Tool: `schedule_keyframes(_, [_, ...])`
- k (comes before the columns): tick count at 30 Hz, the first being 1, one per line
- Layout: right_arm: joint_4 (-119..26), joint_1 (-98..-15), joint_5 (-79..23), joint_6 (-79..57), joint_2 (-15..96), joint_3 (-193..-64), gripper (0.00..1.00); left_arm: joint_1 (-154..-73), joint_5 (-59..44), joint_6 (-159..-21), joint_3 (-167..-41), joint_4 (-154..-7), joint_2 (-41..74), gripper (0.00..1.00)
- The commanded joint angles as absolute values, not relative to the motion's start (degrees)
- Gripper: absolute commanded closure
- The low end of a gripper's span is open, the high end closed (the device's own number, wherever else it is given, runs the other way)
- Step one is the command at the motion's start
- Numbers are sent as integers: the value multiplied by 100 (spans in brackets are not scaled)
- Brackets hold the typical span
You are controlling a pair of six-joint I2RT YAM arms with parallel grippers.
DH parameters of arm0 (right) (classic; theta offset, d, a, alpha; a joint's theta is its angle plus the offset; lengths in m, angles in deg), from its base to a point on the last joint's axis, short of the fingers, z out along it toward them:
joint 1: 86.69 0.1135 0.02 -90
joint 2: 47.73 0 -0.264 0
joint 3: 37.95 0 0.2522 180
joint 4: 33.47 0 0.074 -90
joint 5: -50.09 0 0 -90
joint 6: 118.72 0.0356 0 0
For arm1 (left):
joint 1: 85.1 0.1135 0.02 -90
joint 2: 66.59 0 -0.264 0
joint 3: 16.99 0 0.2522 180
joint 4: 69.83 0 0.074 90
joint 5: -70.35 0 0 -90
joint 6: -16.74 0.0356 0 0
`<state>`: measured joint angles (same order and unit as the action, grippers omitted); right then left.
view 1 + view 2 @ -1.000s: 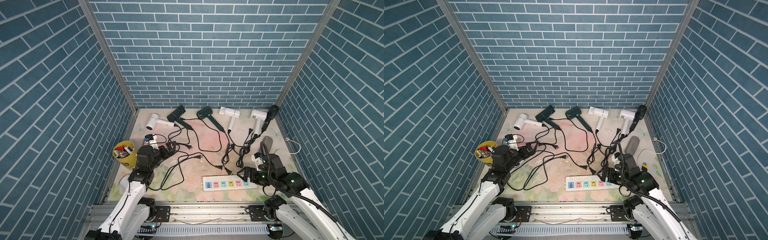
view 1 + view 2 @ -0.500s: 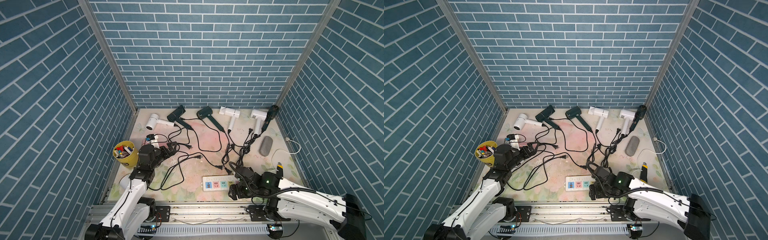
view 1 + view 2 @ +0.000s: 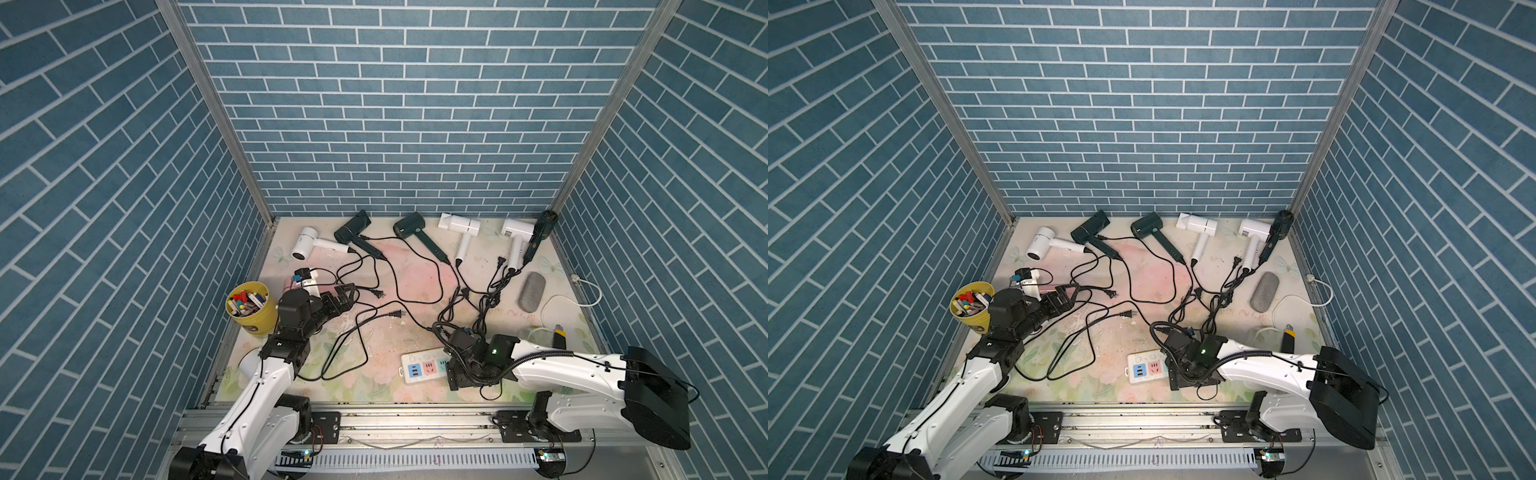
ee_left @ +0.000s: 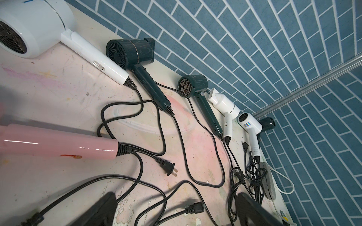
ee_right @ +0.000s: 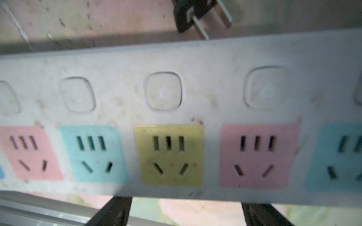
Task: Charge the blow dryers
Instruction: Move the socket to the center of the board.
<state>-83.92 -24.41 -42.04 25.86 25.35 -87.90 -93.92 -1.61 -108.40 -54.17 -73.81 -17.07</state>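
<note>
Just beside the open left hand (image 3: 347,296) lies the pink blow dryer (image 4: 58,144), ungripped

The table (image 3: 419,274) has a worn top, faded pink and pale green with a flower print. Six blow dryers (image 3: 409,226) lie in a row along its back edge, and a pink blow dryer (image 4: 58,142) lies near the left side. Their black cords (image 3: 482,307) tangle across the middle, several plugs loose. A white power strip (image 3: 419,365) lies near the front edge. At the left edge stands a yellow cup (image 3: 253,320); on the right lie a grey fuzzy roll (image 3: 532,291), a white cable (image 3: 600,294) and a knife (image 3: 559,338).
</note>
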Motion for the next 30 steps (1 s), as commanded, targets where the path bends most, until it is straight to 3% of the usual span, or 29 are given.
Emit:
schedule_keyframes(1, [-7972, -2734, -4570, 2695, 2763, -8956, 12, -9433, -124, -10771, -5402, -7287, -1660, 1])
schedule_keyframes(11, [-7653, -3238, -4448, 2292, 3150, -9522, 9, -9507, -115, -10751, -5431, -7278, -1547, 0])
schedule_keyframes(21, [-8914, -3342, -4673, 2181, 1419, -9640, 1, -10085, -493, -10419, -5632, -7475, -1491, 0])
schedule_keyframes(30, [-9064, -4918, -3785, 1167, 1546, -10029, 1, -10720, -1048, -9981, -5852, -7719, -1373, 1])
